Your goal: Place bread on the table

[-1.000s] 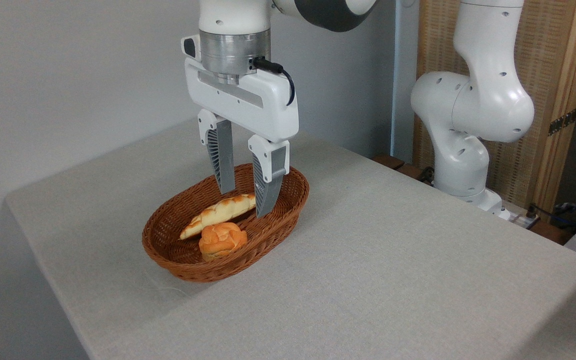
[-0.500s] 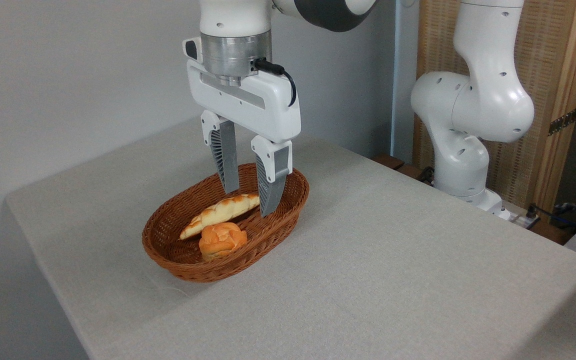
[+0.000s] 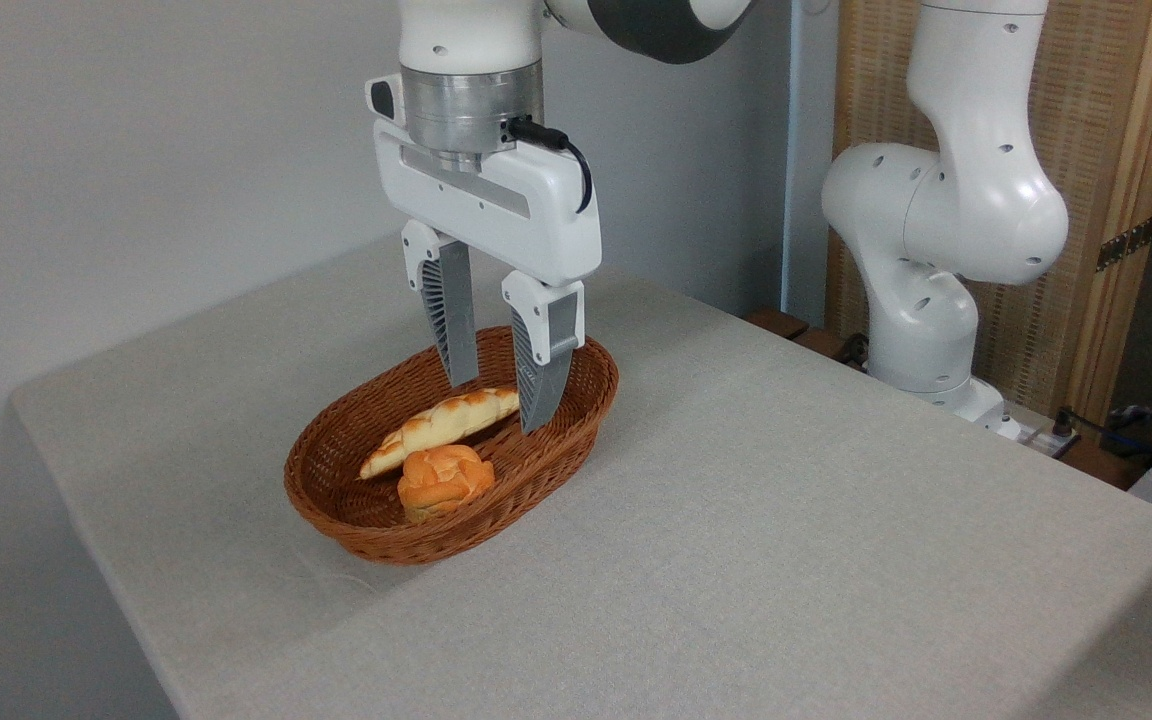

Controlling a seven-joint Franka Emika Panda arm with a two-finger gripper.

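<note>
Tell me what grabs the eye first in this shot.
The white gripper hangs open over the right end of the long bread, which lies in a brown wicker basket on the grey table. A small orange bun sits just in front of the bread.

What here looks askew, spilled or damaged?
Nothing stands out. The loaf and bun lie whole in the basket, which sits flat on the table; the open tool hangs above the loaf's right end.
</note>
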